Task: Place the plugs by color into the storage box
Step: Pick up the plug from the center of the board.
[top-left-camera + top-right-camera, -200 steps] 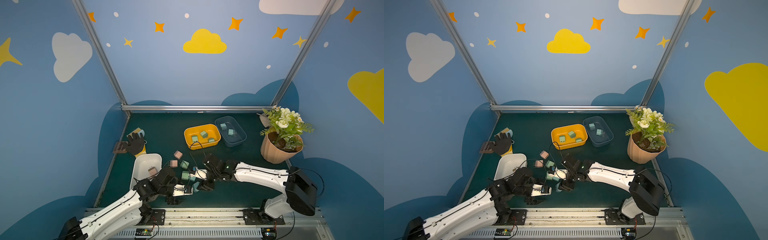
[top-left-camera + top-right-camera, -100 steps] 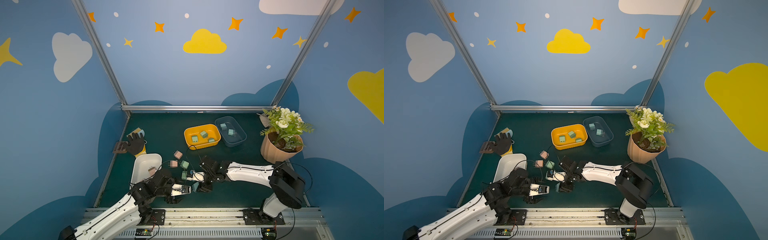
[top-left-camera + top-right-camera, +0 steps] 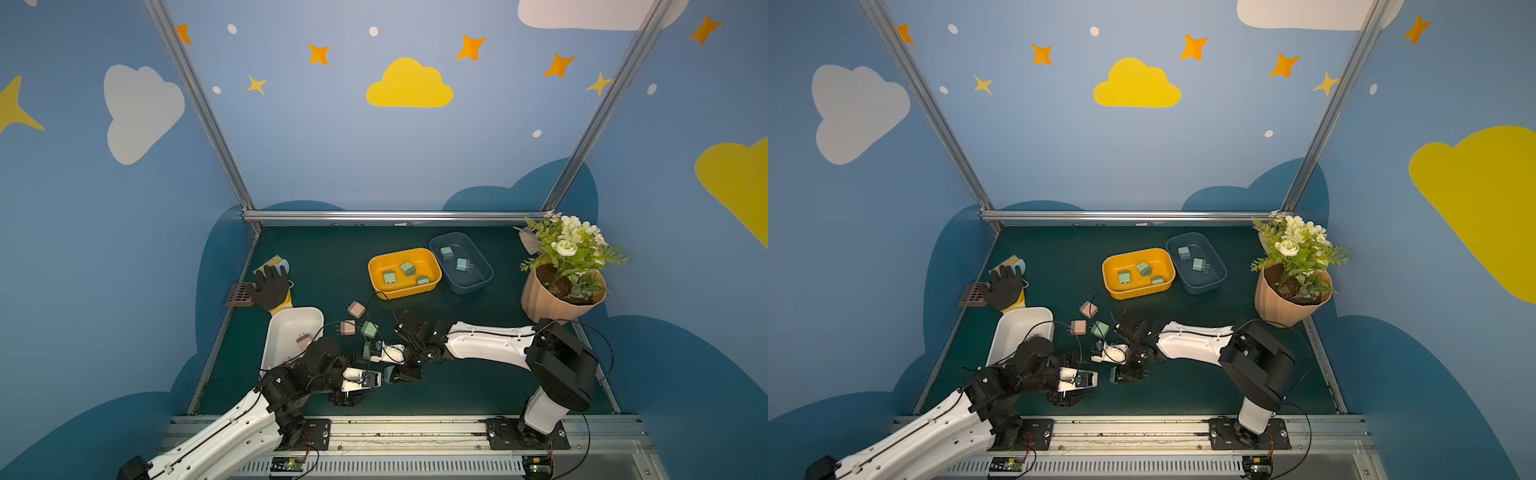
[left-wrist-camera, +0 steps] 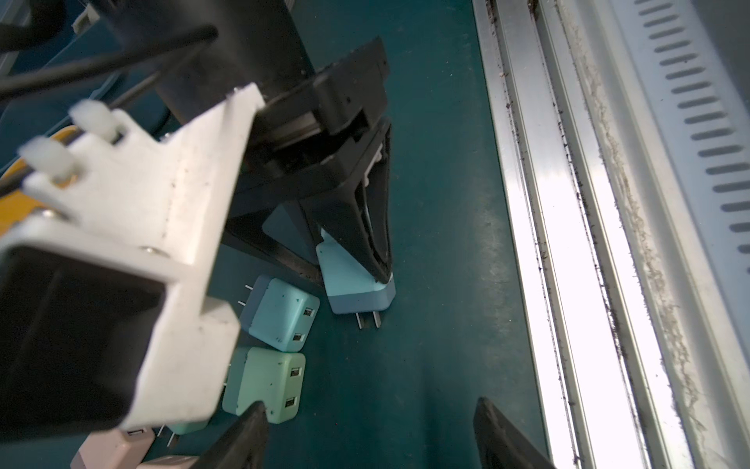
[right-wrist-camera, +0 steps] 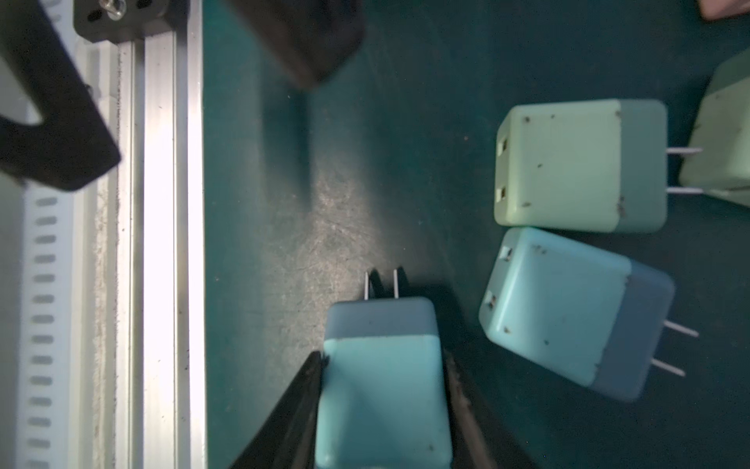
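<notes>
Near the front rail, on the dark green mat [image 5: 406, 122]: teal-blue rounded-cube plastic plug [image 5: 381, 406] lies on its side, metal prongs pointing away from the wrist. Right gripper [image 5: 383, 361] is closing on it, jaws astride opposite flat faces. Judged light, rigid and smooth; the rounded corners could let it twist, so the flat mid-faces suit best, clear of the prongs. Second teal-blue plug [image 5: 568, 312] and light green plug [image 5: 568, 166] lie just beside. Left gripper [image 4: 371, 438] hangs wide, empty. Dark blue plastic tray [image 3: 478, 286] sits well apart.
</notes>
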Available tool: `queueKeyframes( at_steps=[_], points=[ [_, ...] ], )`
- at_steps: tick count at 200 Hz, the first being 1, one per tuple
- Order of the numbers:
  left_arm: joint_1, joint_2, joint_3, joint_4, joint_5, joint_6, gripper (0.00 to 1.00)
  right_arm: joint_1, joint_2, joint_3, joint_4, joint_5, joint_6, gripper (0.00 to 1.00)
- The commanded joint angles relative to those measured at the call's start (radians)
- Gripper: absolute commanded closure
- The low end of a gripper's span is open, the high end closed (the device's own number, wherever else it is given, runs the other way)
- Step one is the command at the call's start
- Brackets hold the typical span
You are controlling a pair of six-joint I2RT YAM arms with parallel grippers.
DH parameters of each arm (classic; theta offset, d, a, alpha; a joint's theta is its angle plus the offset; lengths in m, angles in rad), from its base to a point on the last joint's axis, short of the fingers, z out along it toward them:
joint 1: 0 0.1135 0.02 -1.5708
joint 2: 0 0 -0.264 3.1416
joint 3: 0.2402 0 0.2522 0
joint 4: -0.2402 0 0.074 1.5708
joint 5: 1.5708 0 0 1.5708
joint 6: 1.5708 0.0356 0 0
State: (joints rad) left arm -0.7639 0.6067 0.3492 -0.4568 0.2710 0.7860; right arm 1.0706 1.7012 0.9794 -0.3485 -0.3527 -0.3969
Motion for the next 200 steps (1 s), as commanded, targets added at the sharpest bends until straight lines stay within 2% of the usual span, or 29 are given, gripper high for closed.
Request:
queueKeyframes(
  at_steps=[1,62,88,108,138,170,200],
  points=[
    [0.006,0.001,-0.01,0.015,0.002,0.014,0.2,0.001,-0.064,-0.019,-0.018,-0.011,-0.001,0.63],
    [0.005,0.01,-0.005,0.035,-0.016,0.017,0.2,-0.002,-0.13,-0.044,0.004,0.031,0.083,0.75],
    [0.007,-0.001,-0.014,0.12,-0.031,-0.01,0.19,-0.028,-0.226,-0.094,0.072,0.035,0.158,0.77],
    [0.024,0.029,-0.007,0.215,-0.059,-0.057,0.16,-0.06,-0.299,-0.116,0.092,0.103,0.214,0.78],
    [0.045,0.146,0.07,0.282,-0.044,-0.128,0.16,-0.135,-0.367,-0.108,0.061,0.199,0.301,0.8],
    [0.049,0.321,0.173,0.369,-0.075,-0.229,0.16,-0.268,-0.4,-0.081,0.034,0.243,0.39,0.87],
    [0.047,0.508,0.262,0.551,-0.105,-0.296,0.16,-0.386,-0.371,-0.073,0.099,0.283,0.387,0.9]
  ],
)
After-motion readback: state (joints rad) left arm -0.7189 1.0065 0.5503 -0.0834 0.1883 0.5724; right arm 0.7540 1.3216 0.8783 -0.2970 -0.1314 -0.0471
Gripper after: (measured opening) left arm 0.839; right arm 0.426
